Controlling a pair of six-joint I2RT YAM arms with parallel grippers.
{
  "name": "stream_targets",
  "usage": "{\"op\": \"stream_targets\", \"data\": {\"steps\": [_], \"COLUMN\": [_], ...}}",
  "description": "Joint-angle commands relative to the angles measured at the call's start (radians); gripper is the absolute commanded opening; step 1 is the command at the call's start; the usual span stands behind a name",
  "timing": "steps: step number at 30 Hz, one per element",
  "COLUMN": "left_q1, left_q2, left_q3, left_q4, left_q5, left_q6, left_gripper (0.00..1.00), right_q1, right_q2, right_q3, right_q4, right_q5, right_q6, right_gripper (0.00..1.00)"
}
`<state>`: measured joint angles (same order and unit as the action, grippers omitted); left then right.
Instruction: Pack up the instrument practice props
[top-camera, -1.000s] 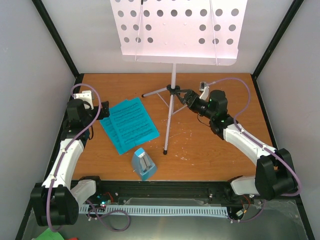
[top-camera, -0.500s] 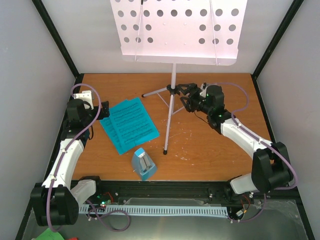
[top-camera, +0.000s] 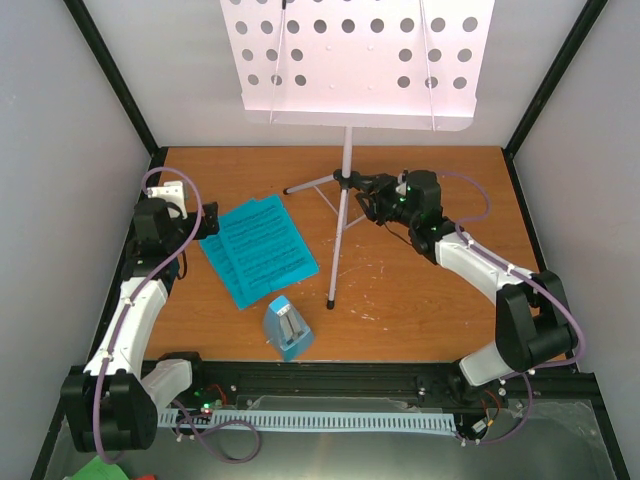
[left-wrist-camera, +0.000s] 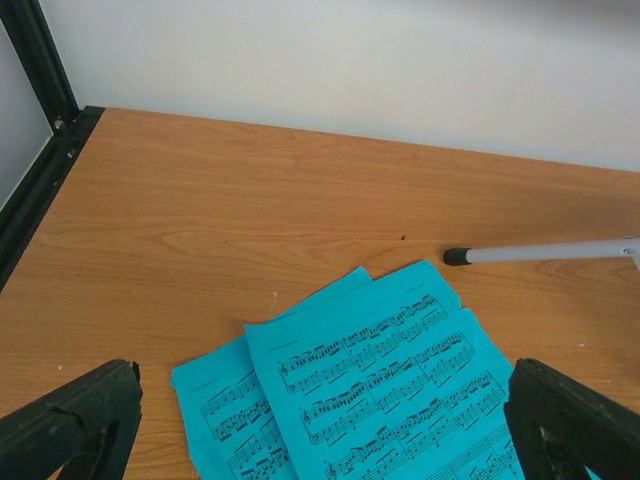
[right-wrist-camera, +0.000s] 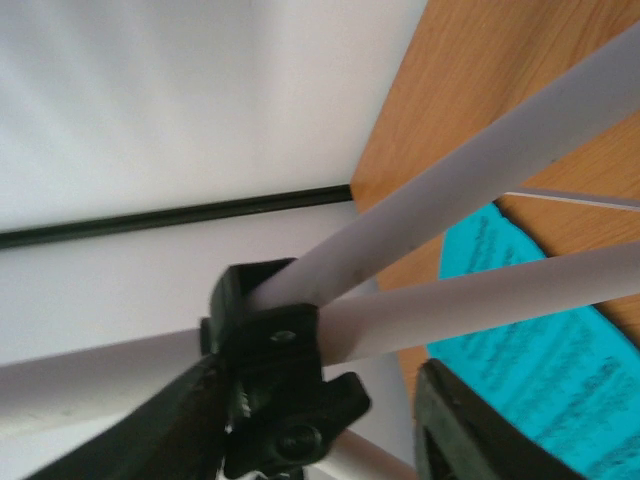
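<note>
The grey music stand (top-camera: 346, 160) rises at the back centre, its perforated desk (top-camera: 355, 60) high above the table. My right gripper (top-camera: 368, 193) reaches in from the right at the black leg hub (right-wrist-camera: 275, 350). Its jaws straddle that hub: the left finger (right-wrist-camera: 160, 430) touches it, while the right finger stands off with a gap. Bright-blue sheet-music pages (top-camera: 258, 250) lie overlapped at the left. My left gripper (left-wrist-camera: 320, 430) hovers wide open high above their left edge. The light-blue metronome (top-camera: 287, 328) stands upright near the front edge.
One stand leg (left-wrist-camera: 540, 252) ends on the wood just beyond the pages, and another reaches forward to a foot (top-camera: 331, 303) near the metronome. Grey walls and black frame posts (top-camera: 110, 75) close in the table. A cable track (top-camera: 330, 420) runs along the front.
My right gripper has turned and shifted slightly at the stand's leg hub, and its jaws have narrowed. The left arm, pages and metronome have not moved.
</note>
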<state>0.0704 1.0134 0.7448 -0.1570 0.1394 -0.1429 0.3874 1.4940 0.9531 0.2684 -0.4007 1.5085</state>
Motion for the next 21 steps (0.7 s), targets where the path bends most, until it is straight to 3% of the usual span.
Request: {"op": "stream_targets", "data": {"steps": [1,7,12,14,18,21], "left_q1": [0.003,0.003,0.003,0.003,0.003,0.003], "left_q2": [0.001,0.004,0.009,0.008,0.011,0.014], "left_q3": [0.016,0.016,0.015,0.015,0.017,0.017], "left_q4": [0.010,0.010,0.010,0.010,0.010,0.010], "left_q5": [0.003,0.005,0.008,0.009,0.012,0.014], "left_q6": [0.005,0.005,0.005,0.004,0.003,0.002], "left_gripper": [1.00,1.00,1.00,0.99,0.99,0.99], "right_q1": [-0.002,-0.003,-0.002,-0.002,-0.002,-0.002], "right_q2": [0.003,0.008,0.002,-0.001,-0.006,-0.007], "right_q3": [0.014,0.008,0.002,-0.004,-0.011,-0.013], "right_q4": [-0.016,-0.009,0.001,0.007,0.017,0.025], "right_q5": [0.015,0.012,0.013,0.013,0.003,-0.008], "right_q6": [0.009,0.016,0.012,0.012,0.016,0.017], "right_gripper": [0.43,0.18,0.13,0.15,0.37,0.34]}}
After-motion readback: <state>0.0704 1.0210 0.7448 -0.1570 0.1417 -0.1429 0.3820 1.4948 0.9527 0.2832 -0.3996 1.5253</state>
